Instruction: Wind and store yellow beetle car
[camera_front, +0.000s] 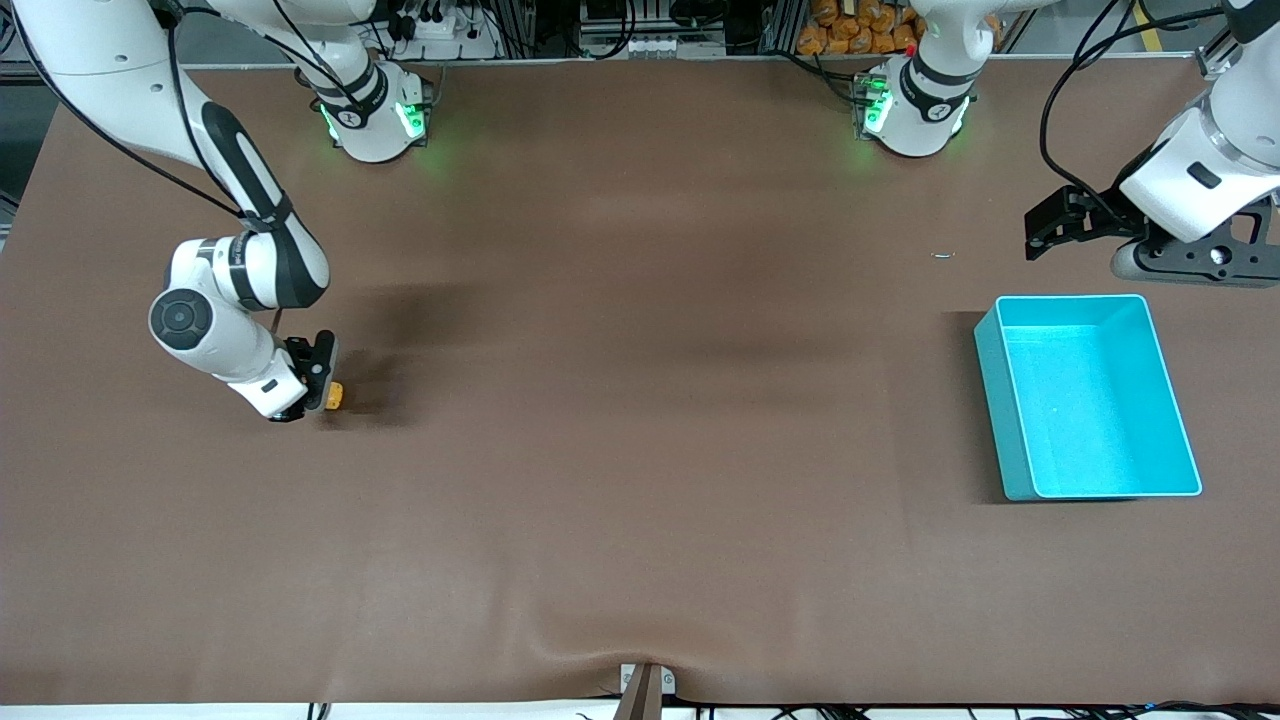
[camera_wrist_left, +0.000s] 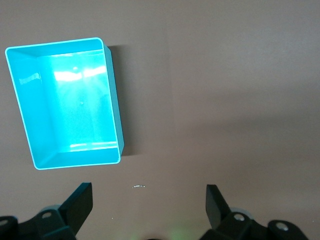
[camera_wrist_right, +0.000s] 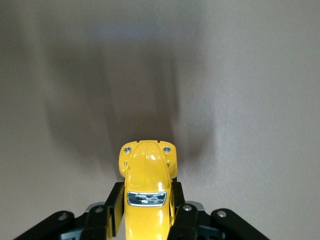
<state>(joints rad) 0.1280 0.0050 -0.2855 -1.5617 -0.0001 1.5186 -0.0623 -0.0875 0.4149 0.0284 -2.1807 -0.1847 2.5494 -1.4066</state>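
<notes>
Right gripper holding the yellow beetle car

The right gripper (camera_front: 322, 385) is squeezing the yellow beetle car (camera_front: 333, 396) between its fingers, low over the brown table (camera_front: 640, 450) at the right arm's end. The left gripper (camera_front: 1050, 225) is waiting with its fingers spread wide, holding nothing, near the turquoise bin (camera_front: 1090, 398).

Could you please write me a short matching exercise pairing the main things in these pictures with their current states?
Things:
1. small yellow beetle toy car
2. turquoise plastic bin
3. left gripper
4. right gripper

States:
A. open, up beside the bin
B. empty, at the left arm's end of the table
C. clamped between two black fingers
D. shut, low at the right arm's end

Pairs: 1-C, 2-B, 3-A, 4-D
</notes>
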